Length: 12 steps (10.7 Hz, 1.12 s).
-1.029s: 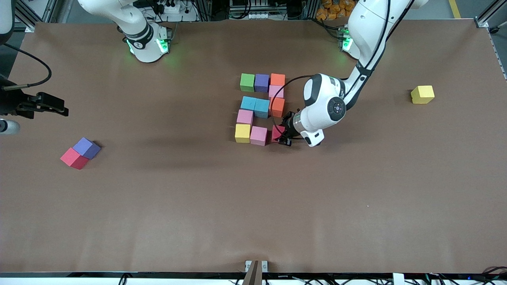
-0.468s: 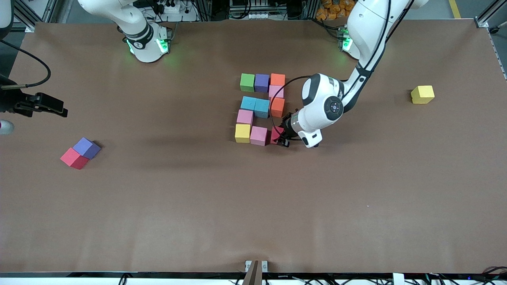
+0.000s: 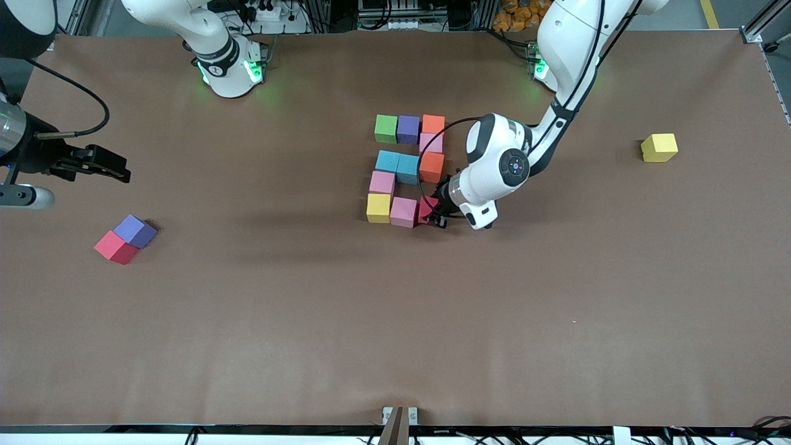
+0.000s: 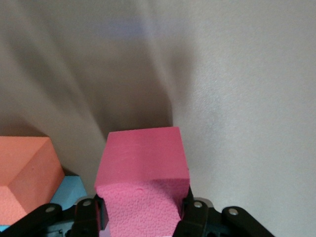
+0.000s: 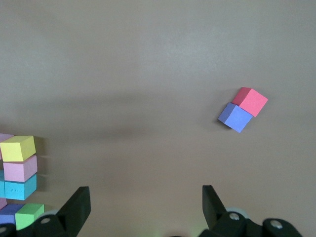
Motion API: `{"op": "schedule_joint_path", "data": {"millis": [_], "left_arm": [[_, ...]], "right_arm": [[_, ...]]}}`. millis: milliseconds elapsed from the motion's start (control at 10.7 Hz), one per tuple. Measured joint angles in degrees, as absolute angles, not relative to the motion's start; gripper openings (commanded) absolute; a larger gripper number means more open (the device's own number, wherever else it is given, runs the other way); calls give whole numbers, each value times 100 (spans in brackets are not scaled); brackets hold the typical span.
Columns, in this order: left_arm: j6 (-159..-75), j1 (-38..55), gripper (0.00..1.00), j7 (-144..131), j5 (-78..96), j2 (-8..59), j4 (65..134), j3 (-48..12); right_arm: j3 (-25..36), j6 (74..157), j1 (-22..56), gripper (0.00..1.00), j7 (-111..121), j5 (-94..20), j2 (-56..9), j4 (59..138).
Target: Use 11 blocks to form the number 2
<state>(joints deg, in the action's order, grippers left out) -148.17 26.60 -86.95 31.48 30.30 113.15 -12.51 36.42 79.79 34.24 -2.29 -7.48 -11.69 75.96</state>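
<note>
Several blocks form a figure mid-table: green [image 3: 385,128], purple [image 3: 408,128] and orange [image 3: 433,123] in the farthest row, then pink [image 3: 431,143], orange [image 3: 432,166], two light blue [image 3: 398,164], pink [image 3: 382,182], yellow [image 3: 378,207] and pink [image 3: 403,211]. My left gripper [image 3: 437,213] is shut on a red block [image 3: 426,209], held low right beside that nearest pink block. In the left wrist view the red block [image 4: 143,163] fills the space between the fingers. My right gripper [image 3: 114,170] hangs open with nothing in it, over the right arm's end of the table.
A loose red block [image 3: 115,247] and purple block [image 3: 135,230] touch each other near the right arm's end; the right wrist view shows the red one [image 5: 250,101] and the purple one [image 5: 235,117]. A lone yellow block [image 3: 659,147] sits toward the left arm's end.
The left gripper has slid the red block a little closer to the nearest pink block. The right gripper has moved slightly toward the table's middle.
</note>
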Motion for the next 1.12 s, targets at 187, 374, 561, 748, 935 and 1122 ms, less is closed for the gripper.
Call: {"op": "schedule_joint_path", "data": {"millis": [187,374,561,748,935,1122], "left_arm": [[-14817,2716,43,-8703,3036,3065,11259,-1146],[-14817,2742,42,-8728,3035,3107,11219,-1139],[-14817,2764,42,-8887,3033,3172,11122,-1122],[-14817,2811,42,-8963,3032,3205,11068,-1112],[-14817,2857,42,-9031,3032,3212,11059,-1100],[-14817,2881,42,-9044,3032,3227,11045,-1100]], "right_arm": [[3222,8053,2843,100,-180,-747,-1172,7514],[2046,8111,1679,100,-159,-697,-1188,7484],[1389,8177,1089,100,-144,-546,-1196,7464],[989,8267,837,100,-144,-356,-1196,7434],[960,8398,832,100,-145,-312,-1196,7426],[960,8552,800,100,-145,-302,-1197,7425]]}}
